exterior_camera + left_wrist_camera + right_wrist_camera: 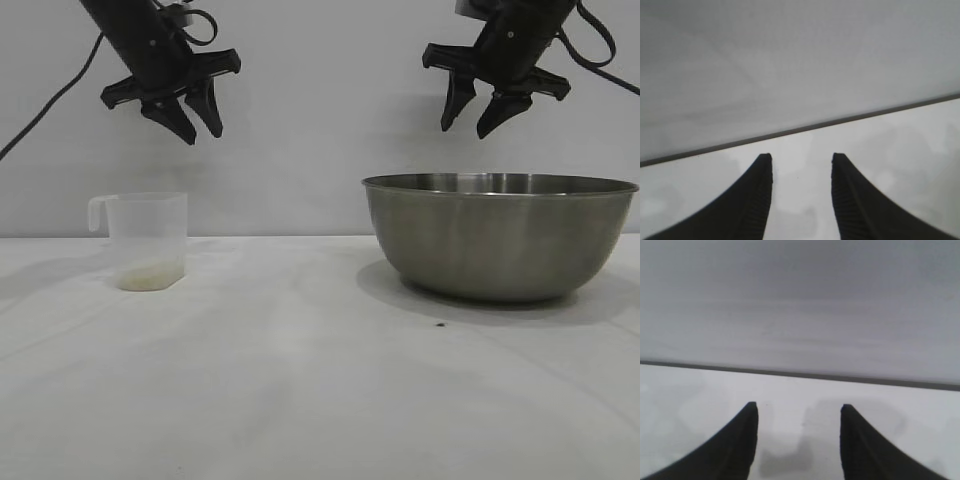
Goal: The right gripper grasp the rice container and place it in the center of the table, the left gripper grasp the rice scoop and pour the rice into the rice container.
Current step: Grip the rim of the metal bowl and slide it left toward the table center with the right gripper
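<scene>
On the white surface (300, 380) two things stand well apart: a small clear plastic scoop (148, 240) at the left, upright with its hooked handle turned outward, and a large steel bowl (498, 235) at the right, still off to the side rather than in the middle. A thin layer of rice (150, 277) lies in the bottom of the scoop. The left gripper (198, 128) hangs in the air above and a little to the right of the scoop, its fingers parted narrowly and holding nothing. The right gripper (472, 120) hangs above the bowl's rim, its fingers spread somewhat wider, also empty. Each arm seems to be poised over its own item, ready to come down for a grasp; neither step looks begun. No brand, label or writing can be read on anything.
</scene>
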Robot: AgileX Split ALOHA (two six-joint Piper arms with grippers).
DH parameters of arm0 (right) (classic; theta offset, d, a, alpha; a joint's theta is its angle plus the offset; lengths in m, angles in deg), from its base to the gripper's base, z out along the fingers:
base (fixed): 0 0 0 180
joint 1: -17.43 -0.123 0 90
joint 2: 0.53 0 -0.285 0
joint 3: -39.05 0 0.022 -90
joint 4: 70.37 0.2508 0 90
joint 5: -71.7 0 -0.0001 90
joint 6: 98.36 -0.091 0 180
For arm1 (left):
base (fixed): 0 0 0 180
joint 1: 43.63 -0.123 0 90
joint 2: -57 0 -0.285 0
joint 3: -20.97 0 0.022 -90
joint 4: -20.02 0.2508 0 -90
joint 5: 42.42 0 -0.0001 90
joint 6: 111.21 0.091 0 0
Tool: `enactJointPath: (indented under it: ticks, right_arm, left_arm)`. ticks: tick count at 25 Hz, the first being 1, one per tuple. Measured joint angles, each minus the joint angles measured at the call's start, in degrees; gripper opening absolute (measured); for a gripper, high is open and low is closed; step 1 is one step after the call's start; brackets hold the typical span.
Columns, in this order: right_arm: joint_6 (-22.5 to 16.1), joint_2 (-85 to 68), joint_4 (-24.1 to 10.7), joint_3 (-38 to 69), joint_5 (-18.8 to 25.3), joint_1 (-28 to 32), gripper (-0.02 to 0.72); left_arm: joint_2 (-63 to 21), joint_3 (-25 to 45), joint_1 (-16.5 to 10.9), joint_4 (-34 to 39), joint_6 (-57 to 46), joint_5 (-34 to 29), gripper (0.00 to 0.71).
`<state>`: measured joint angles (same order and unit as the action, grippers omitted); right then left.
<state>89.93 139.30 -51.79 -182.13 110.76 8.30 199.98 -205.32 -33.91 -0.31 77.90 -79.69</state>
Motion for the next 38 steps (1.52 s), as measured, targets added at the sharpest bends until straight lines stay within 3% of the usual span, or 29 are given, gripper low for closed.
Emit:
enactJointPath:
  ticks: [11, 17, 22, 26, 33, 38]
  right_arm:
    - [0.0, 0.0, 0.2, -0.1, 1.5, 0.0, 0.363]
    - [-0.1, -0.4, -0.1, -0.1, 12.0, 0.7, 0.363]
    - [-1.4, -4.3, -6.4, -0.2, 23.2, 1.6, 0.363]
    - [-1.6, -7.4, -9.0, -0.5, 29.3, 1.8, 0.363]
    - [-1.9, -8.6, -12.1, 0.3, 31.9, 1.8, 0.363]
    - [-1.9, -9.0, -13.2, 8.3, 31.9, 1.8, 0.363]
  left_arm:
    - [0.0, 0.0, 0.0, 0.0, 0.0, 0.0, 0.234]
    - [0.0, 0.0, 0.0, 0.0, 0.0, -0.3, 0.234]
    - [0.0, 0.0, 0.0, 0.0, 0.0, -0.4, 0.234]
    - [0.0, 0.0, 0.0, 0.0, -0.1, -0.4, 0.234]
    - [0.0, 0.0, 0.0, 0.0, -0.2, -1.5, 0.234]
    - [0.0, 0.0, 0.0, 0.0, -0.3, -1.6, 0.234]
